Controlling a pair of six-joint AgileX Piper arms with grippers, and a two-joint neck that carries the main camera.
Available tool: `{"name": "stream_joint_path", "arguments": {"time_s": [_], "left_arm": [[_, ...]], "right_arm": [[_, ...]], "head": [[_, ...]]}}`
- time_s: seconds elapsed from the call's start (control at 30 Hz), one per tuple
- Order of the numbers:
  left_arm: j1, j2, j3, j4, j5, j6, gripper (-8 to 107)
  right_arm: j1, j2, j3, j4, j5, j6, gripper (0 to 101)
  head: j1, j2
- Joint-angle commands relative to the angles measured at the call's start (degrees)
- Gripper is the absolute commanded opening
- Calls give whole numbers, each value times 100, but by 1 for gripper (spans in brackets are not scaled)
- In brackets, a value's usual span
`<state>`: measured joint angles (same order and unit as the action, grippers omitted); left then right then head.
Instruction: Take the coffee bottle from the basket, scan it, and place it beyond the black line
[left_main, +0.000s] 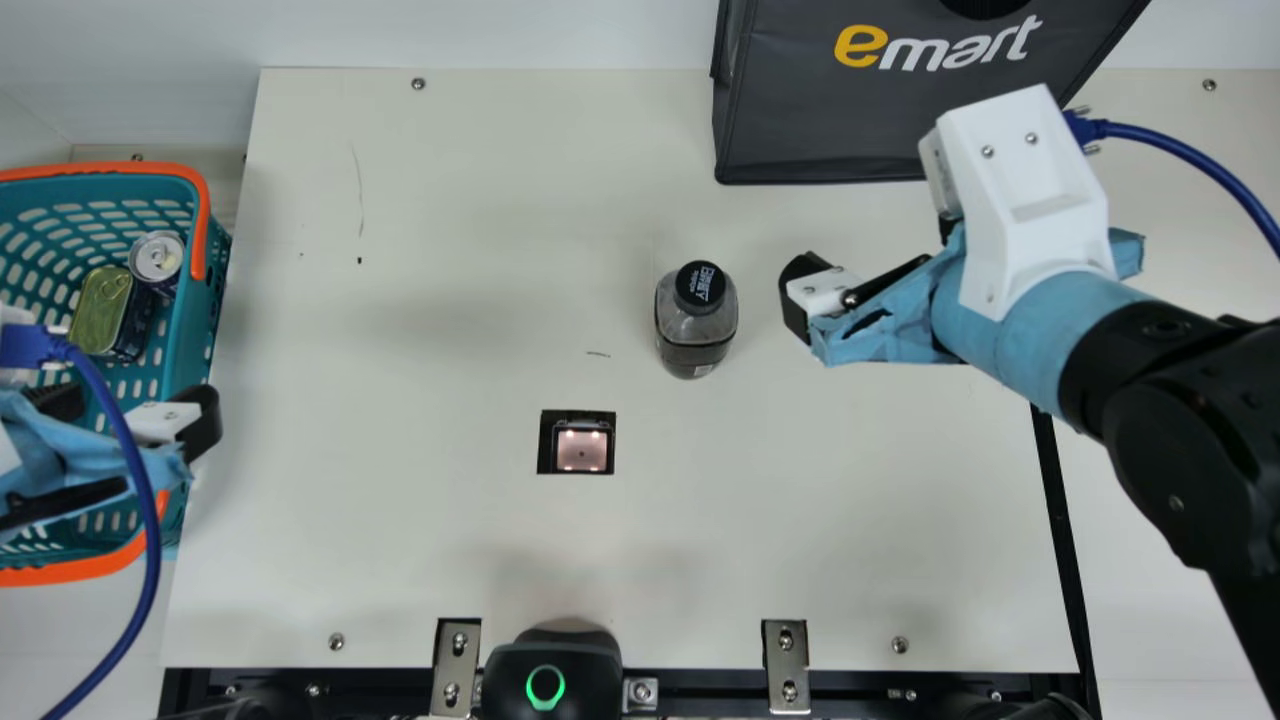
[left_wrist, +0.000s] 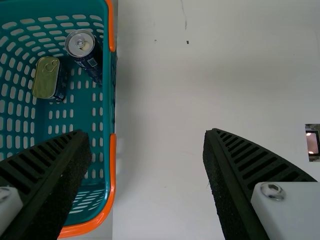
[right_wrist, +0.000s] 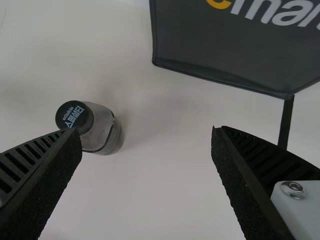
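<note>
Teal basket w/ cans: L wrist view; bottle: R

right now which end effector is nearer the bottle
Right. The right end effector is open just beside the bottle; the left end effector is far across the table, by the basket.

A plain white wall stands along the cream table's far side.
</note>
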<state>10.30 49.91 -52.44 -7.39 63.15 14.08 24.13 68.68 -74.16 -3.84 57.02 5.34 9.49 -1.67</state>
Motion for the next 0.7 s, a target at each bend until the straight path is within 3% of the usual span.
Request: {"name": "stream_joint_path", "arguments": {"time_s": [0.0, 0.27, 0.67], "left_arm": [[0, 0, 0, 0, 0, 0, 90], [0, 0, 0, 0, 0, 0, 90], [0, 0, 0, 0, 0, 0, 90]], "right_arm": [[17, 63, -29, 83, -3, -27, 91], [245, 387, -174, 216, -25, -22, 91], [765, 863, -296, 19, -62, 218, 91]], "head": [[-157, 9], [-157, 9], [-157, 9]]}}
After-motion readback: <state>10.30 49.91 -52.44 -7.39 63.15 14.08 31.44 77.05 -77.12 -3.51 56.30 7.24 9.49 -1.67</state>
